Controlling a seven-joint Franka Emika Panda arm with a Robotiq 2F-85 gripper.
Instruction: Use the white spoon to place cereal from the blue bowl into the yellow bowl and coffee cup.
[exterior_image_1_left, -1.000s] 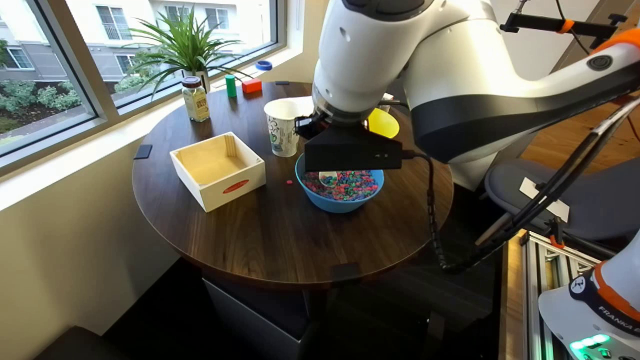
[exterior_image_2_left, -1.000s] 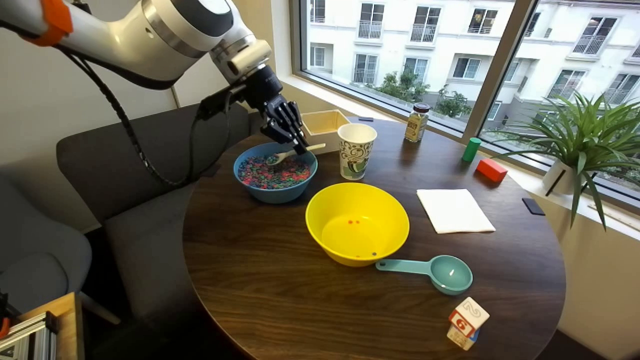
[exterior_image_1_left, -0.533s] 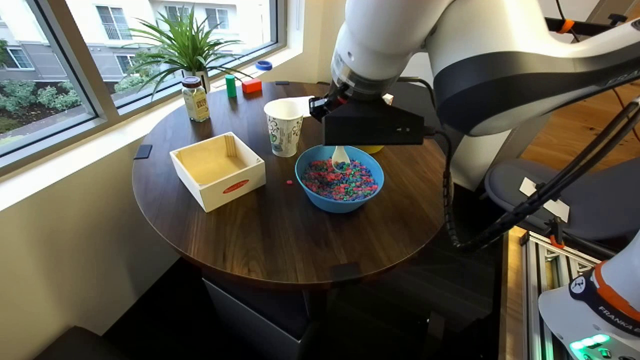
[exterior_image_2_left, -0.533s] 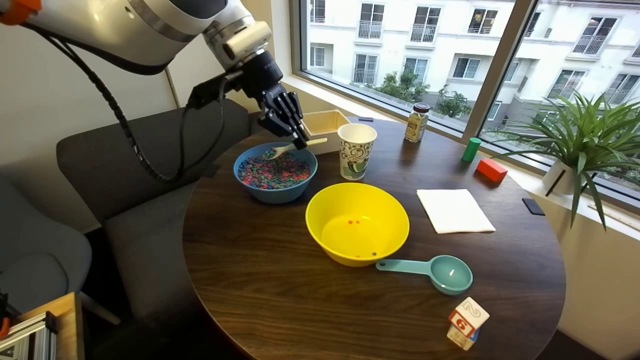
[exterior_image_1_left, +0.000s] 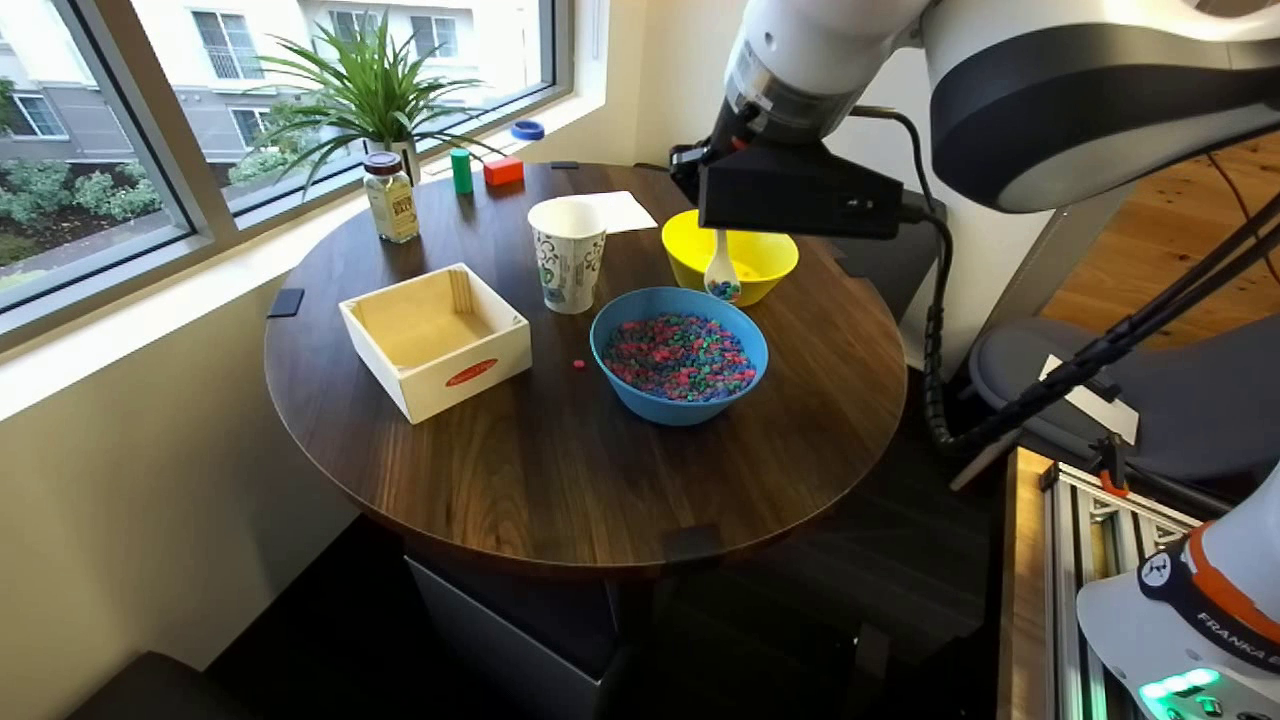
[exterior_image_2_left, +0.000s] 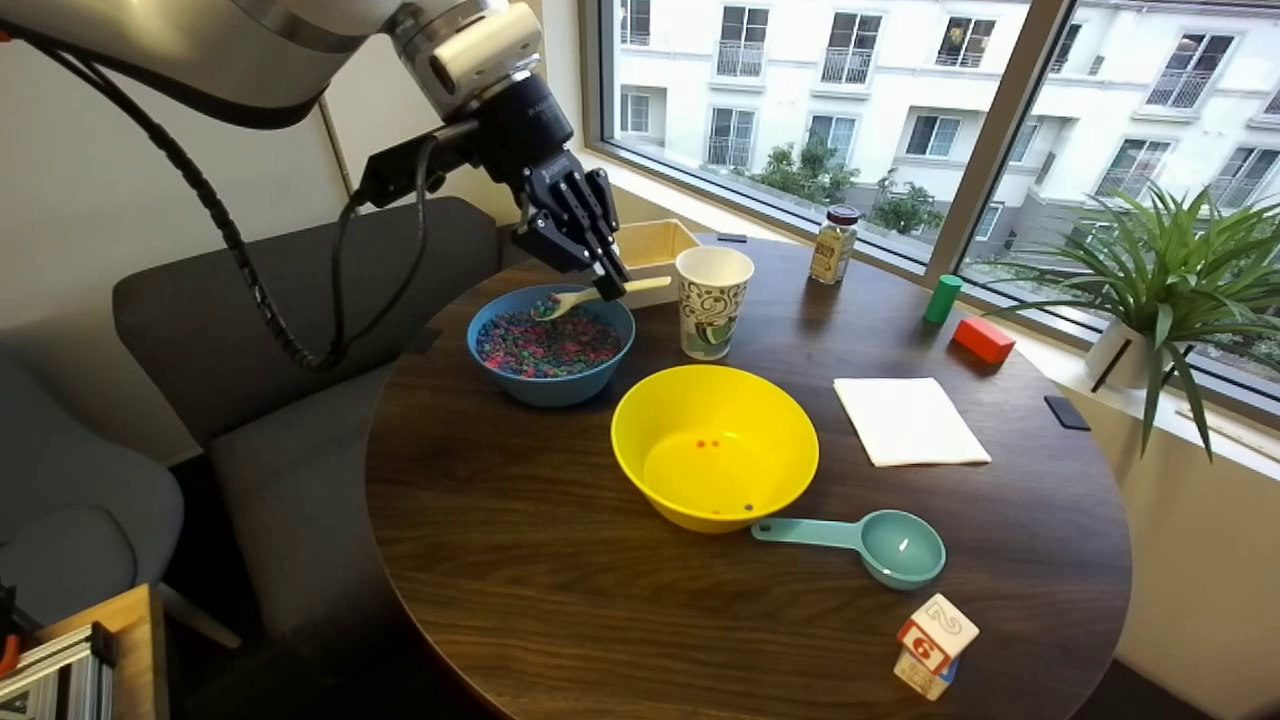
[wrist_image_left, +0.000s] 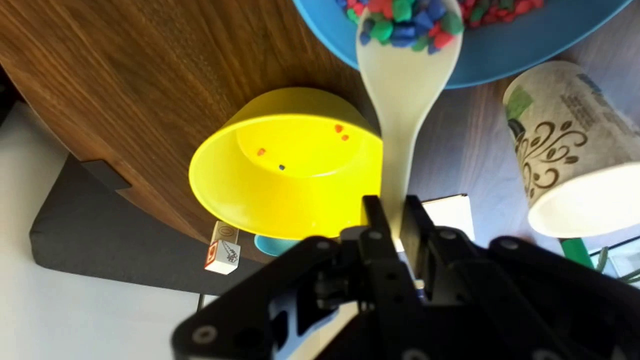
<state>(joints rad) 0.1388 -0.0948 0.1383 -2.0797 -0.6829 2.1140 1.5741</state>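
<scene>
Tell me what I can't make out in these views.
- White spoon: tip cut off by the wrist view's top edge.
- Coffee cup: inner floor hidden by its own wall, both exterior views.
- Gripper: grip hidden behind the black housing in an exterior view.
- Jar label: print too small in both exterior views.

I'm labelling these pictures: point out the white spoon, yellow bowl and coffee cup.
White spoon (wrist_image_left: 399, 120), in the wrist view: where the handle widens into the scoop end.
Yellow bowl (exterior_image_2_left: 715, 402), in an exterior view: bare inner wall.
Coffee cup (exterior_image_1_left: 567, 262), in an exterior view: printed outer wall.
</scene>
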